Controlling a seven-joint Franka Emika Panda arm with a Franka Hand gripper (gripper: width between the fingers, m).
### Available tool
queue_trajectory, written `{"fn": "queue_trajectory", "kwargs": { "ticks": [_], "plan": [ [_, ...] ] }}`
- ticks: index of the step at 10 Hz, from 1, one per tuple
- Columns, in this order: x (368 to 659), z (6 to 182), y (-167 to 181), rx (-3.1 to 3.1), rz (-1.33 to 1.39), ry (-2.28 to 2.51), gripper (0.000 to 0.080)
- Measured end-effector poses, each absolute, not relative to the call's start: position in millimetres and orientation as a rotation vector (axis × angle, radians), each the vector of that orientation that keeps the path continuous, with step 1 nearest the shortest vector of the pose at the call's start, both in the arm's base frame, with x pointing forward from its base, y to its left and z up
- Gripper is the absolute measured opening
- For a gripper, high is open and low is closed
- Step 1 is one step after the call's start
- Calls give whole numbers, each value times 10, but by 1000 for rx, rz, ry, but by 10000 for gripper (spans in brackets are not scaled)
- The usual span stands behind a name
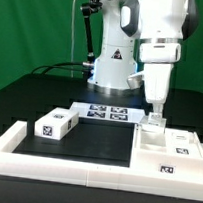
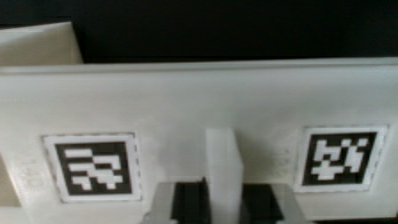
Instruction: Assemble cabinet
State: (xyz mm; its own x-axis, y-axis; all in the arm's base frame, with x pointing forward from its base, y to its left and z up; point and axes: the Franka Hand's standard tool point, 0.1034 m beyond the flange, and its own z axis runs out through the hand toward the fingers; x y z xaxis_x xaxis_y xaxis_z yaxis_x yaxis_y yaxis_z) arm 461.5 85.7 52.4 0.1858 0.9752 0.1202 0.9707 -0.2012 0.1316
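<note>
On the exterior view's right of the black table (image 1: pixel 19 102), my gripper (image 1: pixel 154 120) stands low over the white, box-shaped plastic cabinet (image 1: pixel 173 149), its fingers straddling a thin upright white door panel. They are pinching it. The panel looks rigid, light and slick, so I judge its thin ridge the surest handhold. A small white marker-tagged block (image 1: pixel 55 125) lies well apart.

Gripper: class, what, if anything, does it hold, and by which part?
The gripper seems to clamp a separate white door panel by the thin upright ridge between the cabinet's two markers.
</note>
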Motion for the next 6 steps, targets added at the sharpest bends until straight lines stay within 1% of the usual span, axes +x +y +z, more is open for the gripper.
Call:
{"fn": "queue_trajectory", "kwargs": {
  "ticks": [2, 6],
  "plan": [
    [4650, 541, 859, 2394, 282, 1969, 68],
    [4721, 541, 687, 2335, 225, 2045, 68]
  ]
}}
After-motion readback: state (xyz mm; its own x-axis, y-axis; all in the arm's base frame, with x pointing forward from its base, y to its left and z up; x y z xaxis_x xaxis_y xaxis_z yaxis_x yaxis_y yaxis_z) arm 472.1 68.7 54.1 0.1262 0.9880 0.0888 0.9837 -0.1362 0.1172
